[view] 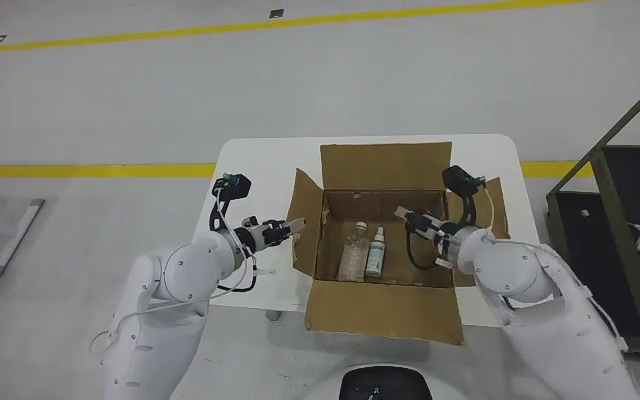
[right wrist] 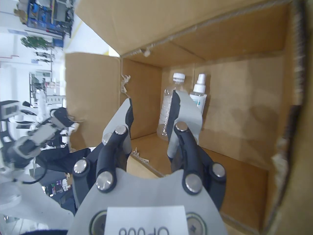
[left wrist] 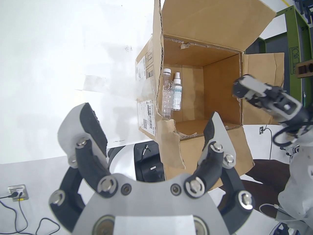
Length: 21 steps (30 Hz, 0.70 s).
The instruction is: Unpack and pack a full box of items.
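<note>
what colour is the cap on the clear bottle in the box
White; the cap shows best in the right wrist view.

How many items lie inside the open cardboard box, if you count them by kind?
Clear plastic bottle: 1
White spray bottle: 1
Total in the cardboard box: 2
</note>
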Tool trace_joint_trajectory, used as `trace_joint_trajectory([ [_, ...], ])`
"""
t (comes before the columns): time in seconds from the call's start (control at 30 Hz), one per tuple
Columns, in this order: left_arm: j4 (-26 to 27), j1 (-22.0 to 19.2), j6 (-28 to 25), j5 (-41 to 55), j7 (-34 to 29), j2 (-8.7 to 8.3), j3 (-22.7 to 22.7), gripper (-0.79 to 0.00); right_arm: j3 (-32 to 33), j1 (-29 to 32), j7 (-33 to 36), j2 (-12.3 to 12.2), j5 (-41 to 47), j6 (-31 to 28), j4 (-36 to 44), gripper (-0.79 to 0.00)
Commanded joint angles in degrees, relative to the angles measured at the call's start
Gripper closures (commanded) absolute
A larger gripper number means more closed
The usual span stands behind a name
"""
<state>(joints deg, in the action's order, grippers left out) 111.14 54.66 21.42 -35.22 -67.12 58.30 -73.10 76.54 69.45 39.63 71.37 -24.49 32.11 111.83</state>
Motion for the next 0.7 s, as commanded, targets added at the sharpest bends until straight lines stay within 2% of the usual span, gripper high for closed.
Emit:
trace_joint_trajectory([
  [0.0,0.17,-0.29,0.03,0.11,0.08,0.02,0.11,-0.785,6.73,2.60,0.85,-0.67,0.66,-0.27,3.90,0.000],
  [0.17,-0.17,-1.05,-0.26,0.00,0.08,0.08,0.83,-0.785,22.16,7.49,0.85,-2.14,-1.09,-4.37,9.99,0.000],
  [0.3,-0.26,-1.50,-0.17,0.46,0.23,0.19,1.42,-0.785,32.78,11.83,2.83,-3.69,-12.43,-11.66,13.47,0.000],
  [0.43,-0.52,-1.98,-0.37,0.55,0.24,0.31,2.40,-0.785,40.20,16.17,6.93,-4.86,-21.00,-20.87,14.10,0.000],
  [0.47,-0.60,-2.13,-0.38,0.61,0.21,0.33,2.59,-0.785,41.95,17.47,7.46,-5.27,-26.58,-23.55,14.25,0.000],
  [0.67,-1.09,-2.53,-0.17,0.91,-0.01,0.49,3.80,-0.785,46.32,22.42,9.74,-6.16,-33.71,-35.07,12.92,0.000],
])
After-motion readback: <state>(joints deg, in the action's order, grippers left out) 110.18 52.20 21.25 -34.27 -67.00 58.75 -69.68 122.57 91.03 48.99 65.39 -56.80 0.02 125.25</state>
